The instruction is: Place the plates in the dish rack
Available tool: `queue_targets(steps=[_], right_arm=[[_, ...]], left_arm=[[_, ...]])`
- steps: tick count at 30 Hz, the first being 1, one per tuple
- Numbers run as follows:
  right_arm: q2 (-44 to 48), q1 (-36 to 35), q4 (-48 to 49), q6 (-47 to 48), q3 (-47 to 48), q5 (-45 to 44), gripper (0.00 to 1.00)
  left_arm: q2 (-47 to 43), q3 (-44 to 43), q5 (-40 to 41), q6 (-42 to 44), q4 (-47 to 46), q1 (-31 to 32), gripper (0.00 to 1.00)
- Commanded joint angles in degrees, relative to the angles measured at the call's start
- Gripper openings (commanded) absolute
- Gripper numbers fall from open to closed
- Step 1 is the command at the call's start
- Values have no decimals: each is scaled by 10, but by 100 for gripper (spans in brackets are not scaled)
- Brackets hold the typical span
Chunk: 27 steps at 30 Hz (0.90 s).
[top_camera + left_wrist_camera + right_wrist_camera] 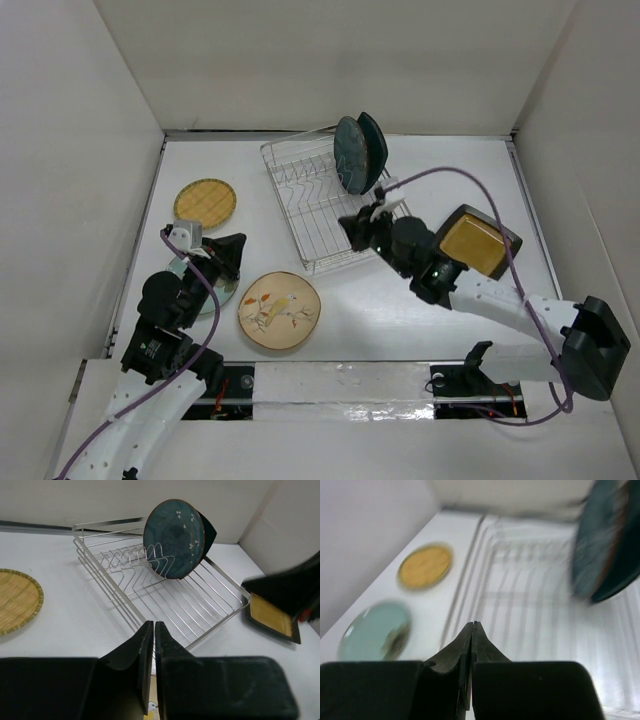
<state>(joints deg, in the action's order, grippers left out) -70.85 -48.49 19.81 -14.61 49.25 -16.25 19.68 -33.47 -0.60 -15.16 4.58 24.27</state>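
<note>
Status from my end: two of six are in. The dark teal round plate [349, 155] with the white specks stands on edge in the prongs at the far end of the dish rack [312, 215]. The teal square plate [377, 143] leans right behind it.

Four are left, all lying flat on the table [400, 320]:
- the yellow checked round plate [205, 202], left of the rack
- the pale green round plate [374, 632], partly under my left arm
- the cream floral round plate [279, 310], just beside the green one
- the amber square plate [478, 243], on the right and half hidden by the right arm

Neither gripper is carrying anything. The left gripper [153, 630] has its fingers pinched together on air, up by the pale green plate. The right gripper [471, 630] is clamped closed and empty over the rack's near edge (that wrist view is blurry, so don't trust it for detail).

Materials-wise, the rack is thin shiny silver wire with a row of zigzag prongs. The yellow plate looks matte and woven, though it could just be a print. The rest look like smooth glazed ceramic. The amber one has a raised black rim and rounded corners. My guess is the flat ones will be fiddly, since there isn't much lip to get a finger under.
</note>
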Motion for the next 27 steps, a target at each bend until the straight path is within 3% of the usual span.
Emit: queue_targets(steps=[1,2,5,8,15,27], right_arm=[[8,-47,-7,-120,-83,118,7],[12,-57,-6,-140,-100,122,23],[17,-82,36,-212,-169,146,54],[-24,-88,86,-297,-212,152,62],[-198,-94,212,-381,-210,181,60],[-345,-112,320,-457,-204,179,31]], left_arm=[[-3,-12,2,7,-13,-3,0],[-7,-13,2,8,-12,-3,0],[-17,-11,21,8,-14,-3,0],[-19,-11,23,7,-15,-3,0],[-5,-12,16,9,-12,-3,19],[-14,-11,23,8,-12,-3,24]])
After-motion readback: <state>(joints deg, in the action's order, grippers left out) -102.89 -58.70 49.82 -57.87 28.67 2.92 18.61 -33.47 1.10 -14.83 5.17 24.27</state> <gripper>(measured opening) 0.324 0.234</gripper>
